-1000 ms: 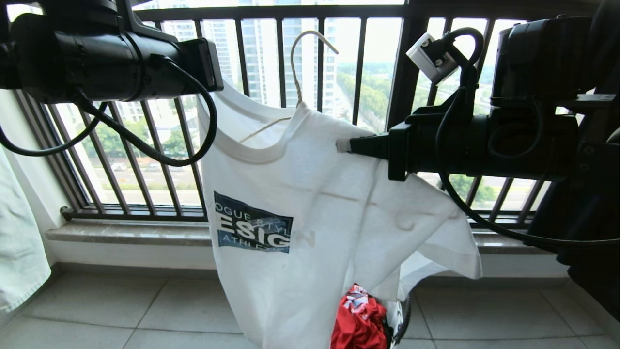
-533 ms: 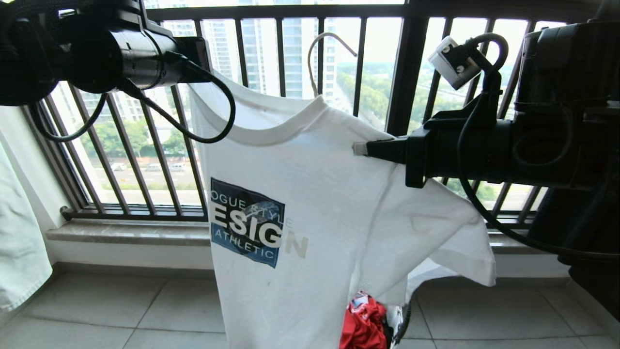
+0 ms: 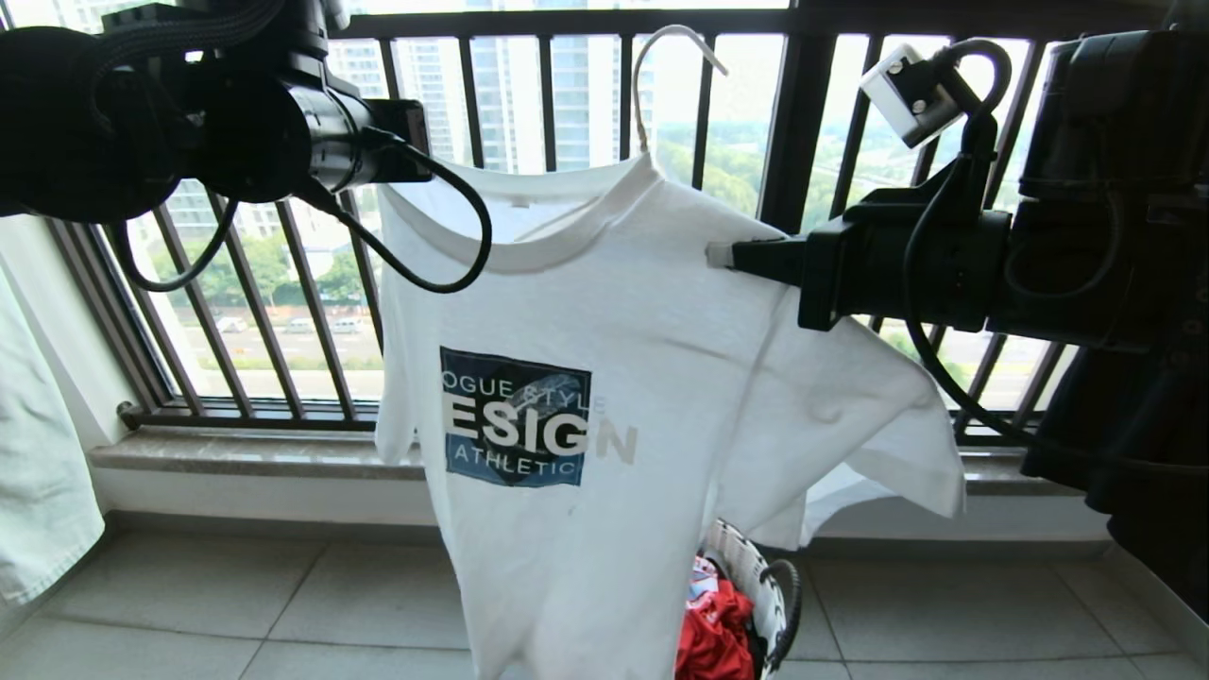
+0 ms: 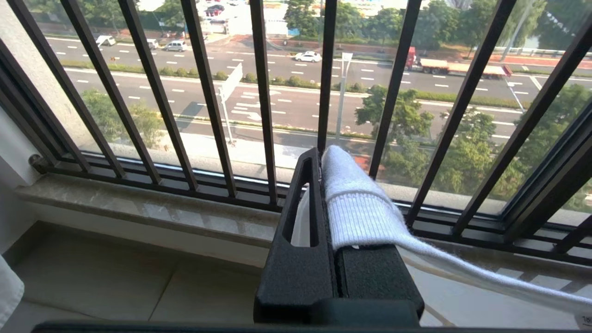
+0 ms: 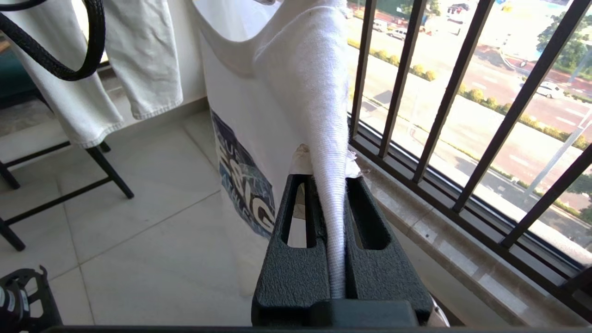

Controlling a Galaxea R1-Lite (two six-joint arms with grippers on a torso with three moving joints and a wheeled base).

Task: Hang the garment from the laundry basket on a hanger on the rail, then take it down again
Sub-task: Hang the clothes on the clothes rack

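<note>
I see a white garment (image 3: 652, 378) with a blue logo, white letters; red cloth (image 3: 713, 642) below, possibly patterned.

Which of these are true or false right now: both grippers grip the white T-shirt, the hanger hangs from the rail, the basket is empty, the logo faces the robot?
1. Both grippers pinch the T-shirt. True: left gripper and right gripper are shut on its fabric.
2. The hanger hangs from the rail. False: its hook is free before the railing.
3. The laundry basket is empty. False: a red garment lies inside.
4. The logo faces the robot. True.
</note>
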